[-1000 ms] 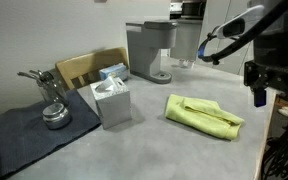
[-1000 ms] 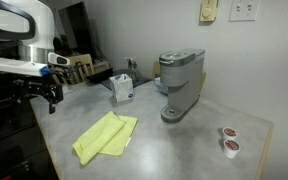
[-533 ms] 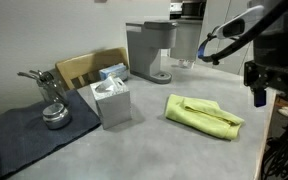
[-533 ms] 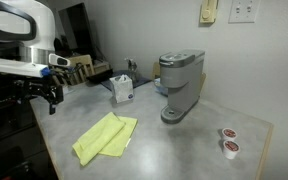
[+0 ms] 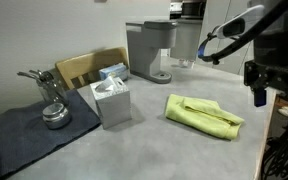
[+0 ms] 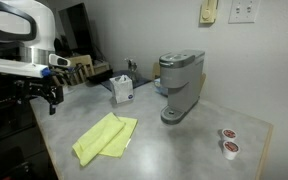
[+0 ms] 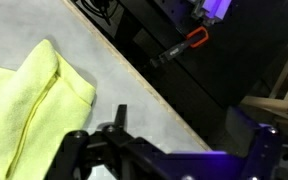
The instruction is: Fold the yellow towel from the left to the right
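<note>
Kitchenette or break room: grey counter (image 6: 184, 155), single-serve pod coffee machine (image 6: 181, 85), two coffee pods (image 6: 227, 132) near it, tissue box (image 5: 111, 101), dark drying mat (image 5: 24, 135) holding metalware, wall switches (image 6: 243, 10).

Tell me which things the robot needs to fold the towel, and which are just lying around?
For the job:
yellow towel, not held by anything
pincer, open and empty, off to the side of the towel

Just lying about:
coffee machine
grey tissue box
dark mat with a metal pot on it
two coffee pods
</note>
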`<move>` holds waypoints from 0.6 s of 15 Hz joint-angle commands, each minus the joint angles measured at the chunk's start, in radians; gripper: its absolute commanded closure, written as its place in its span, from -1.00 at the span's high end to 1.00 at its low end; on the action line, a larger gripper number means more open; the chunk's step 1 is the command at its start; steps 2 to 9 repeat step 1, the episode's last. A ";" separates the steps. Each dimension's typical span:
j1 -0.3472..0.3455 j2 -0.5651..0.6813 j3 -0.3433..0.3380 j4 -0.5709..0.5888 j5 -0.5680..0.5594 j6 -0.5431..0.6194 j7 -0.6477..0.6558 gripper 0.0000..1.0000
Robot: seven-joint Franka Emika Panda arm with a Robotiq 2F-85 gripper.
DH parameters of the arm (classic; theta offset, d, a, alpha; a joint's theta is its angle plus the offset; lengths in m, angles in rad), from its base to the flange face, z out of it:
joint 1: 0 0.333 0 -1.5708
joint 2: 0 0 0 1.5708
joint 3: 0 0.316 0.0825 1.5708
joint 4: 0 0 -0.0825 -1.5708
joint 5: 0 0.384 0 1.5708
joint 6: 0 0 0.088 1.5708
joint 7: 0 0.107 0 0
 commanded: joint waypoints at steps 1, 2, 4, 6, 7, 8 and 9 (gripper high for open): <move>0.005 0.000 -0.005 0.001 -0.001 -0.001 0.001 1.00; 0.005 0.000 -0.005 0.001 -0.001 -0.001 0.001 1.00; 0.005 0.000 -0.005 0.001 -0.001 -0.001 0.001 1.00; 0.005 0.000 -0.005 0.001 -0.001 -0.001 0.001 1.00; 0.005 0.000 -0.005 0.001 -0.001 -0.001 0.001 1.00; 0.005 0.000 -0.005 0.001 -0.001 -0.001 0.001 1.00; 0.005 0.000 -0.005 0.001 -0.001 -0.001 0.001 1.00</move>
